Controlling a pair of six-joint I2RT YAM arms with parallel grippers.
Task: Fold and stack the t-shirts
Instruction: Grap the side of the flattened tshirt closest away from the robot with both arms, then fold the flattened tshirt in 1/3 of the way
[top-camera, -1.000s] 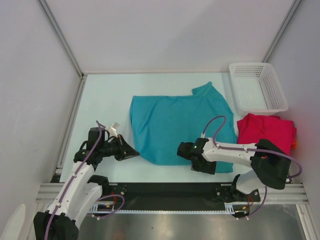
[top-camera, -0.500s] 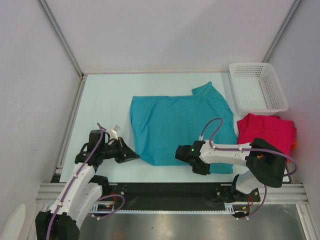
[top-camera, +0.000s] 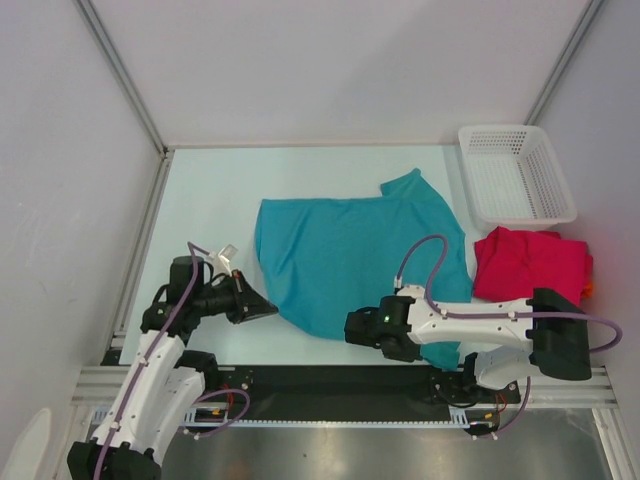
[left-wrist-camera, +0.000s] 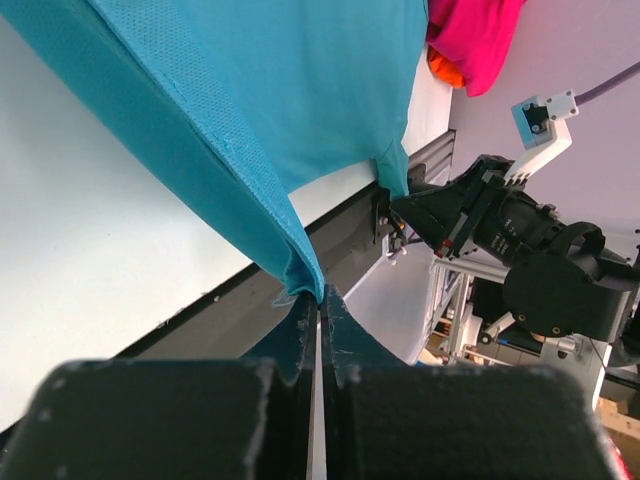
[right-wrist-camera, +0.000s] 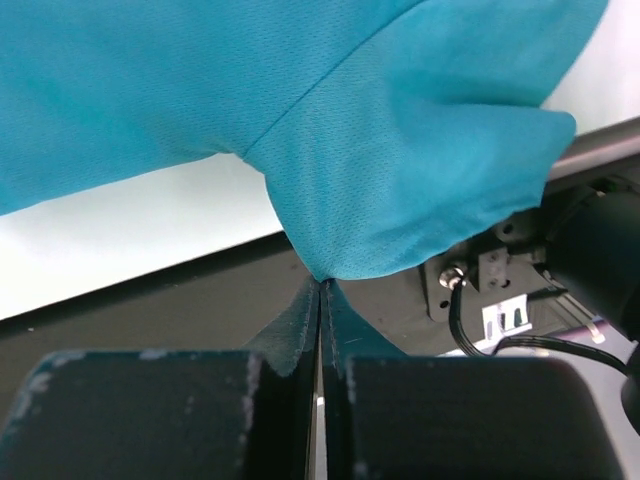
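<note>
The teal t-shirt (top-camera: 350, 250) lies spread across the middle of the table, one sleeve pointing to the far right. My left gripper (top-camera: 272, 311) is shut on its near left edge; in the left wrist view the cloth (left-wrist-camera: 300, 90) runs into the closed tips (left-wrist-camera: 320, 295). My right gripper (top-camera: 352, 328) is shut on the shirt's near sleeve, and the right wrist view shows a pinched fold (right-wrist-camera: 350, 130) rising from the tips (right-wrist-camera: 320, 282). A crimson-pink t-shirt (top-camera: 530, 262) lies bunched at the right, with an orange edge (top-camera: 590, 290) peeking from under it.
A white mesh basket (top-camera: 515, 175) stands at the far right corner. The black rail (top-camera: 340, 385) with both arm bases runs along the near table edge. Grey walls enclose the table on three sides.
My right gripper has closed on the teal shirt's near sleeve and moved up and nearer, dragging it. The shirt's left side has shifted slightly. The left gripper has kept its hold.
</note>
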